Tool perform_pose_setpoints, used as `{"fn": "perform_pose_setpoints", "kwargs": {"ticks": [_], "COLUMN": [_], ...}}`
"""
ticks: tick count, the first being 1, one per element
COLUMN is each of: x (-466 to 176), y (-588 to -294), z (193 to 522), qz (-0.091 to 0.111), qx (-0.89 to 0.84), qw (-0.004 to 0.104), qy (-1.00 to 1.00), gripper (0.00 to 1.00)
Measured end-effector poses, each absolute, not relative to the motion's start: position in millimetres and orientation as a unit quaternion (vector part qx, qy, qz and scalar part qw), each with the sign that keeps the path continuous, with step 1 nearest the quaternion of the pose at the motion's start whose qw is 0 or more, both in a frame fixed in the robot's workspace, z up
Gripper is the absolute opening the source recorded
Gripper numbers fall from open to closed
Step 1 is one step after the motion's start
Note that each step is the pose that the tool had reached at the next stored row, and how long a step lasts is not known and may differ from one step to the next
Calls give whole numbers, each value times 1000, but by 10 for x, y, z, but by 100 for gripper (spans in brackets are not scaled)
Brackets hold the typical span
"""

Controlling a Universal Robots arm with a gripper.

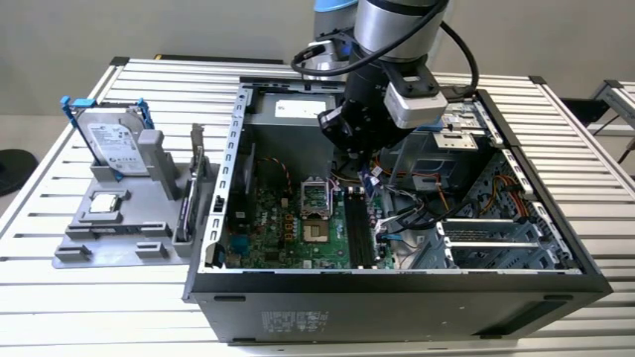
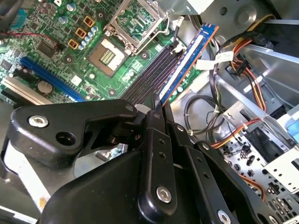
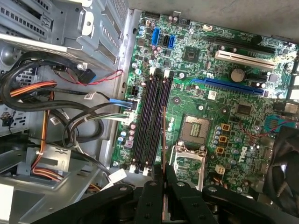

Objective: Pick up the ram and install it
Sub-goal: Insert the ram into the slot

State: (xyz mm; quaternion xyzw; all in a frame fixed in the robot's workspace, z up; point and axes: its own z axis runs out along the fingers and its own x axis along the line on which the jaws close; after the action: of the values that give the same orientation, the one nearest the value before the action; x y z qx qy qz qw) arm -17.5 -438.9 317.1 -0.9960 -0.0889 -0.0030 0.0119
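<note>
The open computer case (image 1: 397,286) lies on the slatted table (image 1: 89,312), and the arm reaches down into it from about twelve o'clock in the exterior view. On the case floor is the green motherboard (image 3: 196,100), with its row of dark memory slots (image 3: 154,121) running beside the processor socket (image 3: 196,130). The gripper (image 2: 158,109) has its jaws closed tight around the middle of the ram (image 2: 187,56), a thin blue stick seen almost edge-on, which hangs over the slots, by my reading not yet seated in one. The risk I see is misalignment: the stick looks angled to the slots in the second wrist view, so pressing down could jam an edge or bend it. The loose cables (image 2: 205,121) nearby could also snag the jaws.
</note>
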Motion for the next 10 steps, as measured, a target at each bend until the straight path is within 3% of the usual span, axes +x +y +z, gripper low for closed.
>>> {"fn": "perform_pose_setpoints", "kwargs": {"ticks": [10], "x": [-175], "y": [-4389], "z": [3122], "qz": [-3], "qx": [-996], "qw": [12], "qy": [-89], "gripper": [0]}}
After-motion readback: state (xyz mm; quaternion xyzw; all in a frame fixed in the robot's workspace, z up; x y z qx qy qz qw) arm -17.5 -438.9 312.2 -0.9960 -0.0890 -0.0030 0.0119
